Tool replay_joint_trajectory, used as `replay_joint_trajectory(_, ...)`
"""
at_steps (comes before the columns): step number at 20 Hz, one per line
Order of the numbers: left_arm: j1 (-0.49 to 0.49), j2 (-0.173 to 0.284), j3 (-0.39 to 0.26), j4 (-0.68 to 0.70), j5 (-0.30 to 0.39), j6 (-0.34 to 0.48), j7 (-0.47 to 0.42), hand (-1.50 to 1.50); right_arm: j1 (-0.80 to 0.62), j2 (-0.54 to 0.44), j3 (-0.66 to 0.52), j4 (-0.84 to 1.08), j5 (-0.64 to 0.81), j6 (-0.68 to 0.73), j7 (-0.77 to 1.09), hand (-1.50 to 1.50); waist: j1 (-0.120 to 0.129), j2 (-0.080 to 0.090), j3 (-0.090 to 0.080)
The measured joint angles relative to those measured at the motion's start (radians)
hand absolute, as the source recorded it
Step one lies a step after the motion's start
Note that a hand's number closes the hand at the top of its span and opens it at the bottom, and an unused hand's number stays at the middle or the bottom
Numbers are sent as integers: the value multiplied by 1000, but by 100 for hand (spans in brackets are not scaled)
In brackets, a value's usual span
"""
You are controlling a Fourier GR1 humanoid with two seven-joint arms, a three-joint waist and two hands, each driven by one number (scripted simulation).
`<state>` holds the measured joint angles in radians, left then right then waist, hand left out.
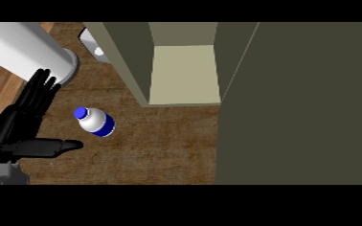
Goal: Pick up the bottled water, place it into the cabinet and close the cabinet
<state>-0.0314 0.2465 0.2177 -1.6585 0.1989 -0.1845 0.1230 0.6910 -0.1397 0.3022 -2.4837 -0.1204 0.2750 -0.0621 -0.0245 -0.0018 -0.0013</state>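
The bottled water (96, 121), white with a blue cap and a blue label band, stands on the wooden counter (155, 148) left of centre. My left hand (25, 119) is at the left edge, open, fingers straight and pointing up, thumb stretched toward the right just below the bottle; it does not touch the bottle. The cabinet (184, 62) stands behind the bottle with its inside shelf showing. Its open door (290, 105) fills the right side of the view. My right hand does not show.
A large white cylinder (32, 50) stands at the upper left, above my left hand. A small white object (93, 45) sits behind the cabinet's left wall. Bare wood lies between the bottle and the door.
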Motion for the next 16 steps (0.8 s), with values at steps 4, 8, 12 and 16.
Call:
replay_joint_trajectory(4,-16,-16,2,140,-2,-23,-54,-150,57,-16,0,-9,12,13,-48,-150,-2,0,0)
replay_joint_trajectory(8,-51,-6,32,319,-1,-64,-151,-150,126,-21,34,-12,35,18,-101,-150,-7,0,-1)
replay_joint_trajectory(12,-95,4,46,498,-33,-85,-261,-150,173,-35,42,-15,47,21,-144,-150,-9,1,-1)
replay_joint_trajectory(16,-146,6,50,673,-63,-111,-373,-150,222,-58,43,-18,54,35,-192,-150,-15,2,-1)
